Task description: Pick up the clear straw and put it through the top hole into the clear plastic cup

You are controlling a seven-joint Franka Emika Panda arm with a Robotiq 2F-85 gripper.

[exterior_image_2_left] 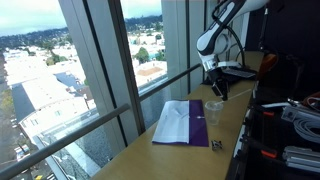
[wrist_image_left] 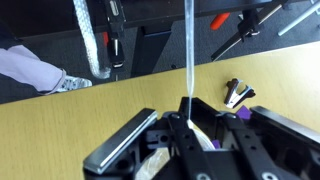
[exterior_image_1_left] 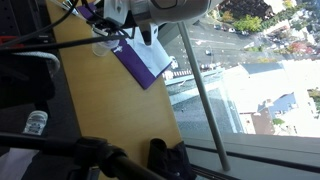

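In the wrist view the clear straw [wrist_image_left: 188,50] runs straight up from between the black fingers of my gripper [wrist_image_left: 185,112], which is shut on its lower part. Behind the fingers I see parts of the whitish rim and clear lid of the clear plastic cup [wrist_image_left: 152,160]. The top hole is hidden by the fingers. In both exterior views the gripper [exterior_image_2_left: 212,78] [exterior_image_1_left: 120,32] hangs just above the cup [exterior_image_2_left: 213,109] [exterior_image_1_left: 102,47], which stands on the wooden counter by the window. The straw shows as a thin pale line in the second exterior view.
A purple and white sheet [exterior_image_2_left: 183,121] [exterior_image_1_left: 146,60] lies next to the cup. A small black clip [wrist_image_left: 238,93] [exterior_image_2_left: 216,145] lies on the counter [wrist_image_left: 60,120]. A bottle with a white cap [exterior_image_1_left: 35,122] stands off to the side. Window posts [exterior_image_2_left: 110,70] border the counter.
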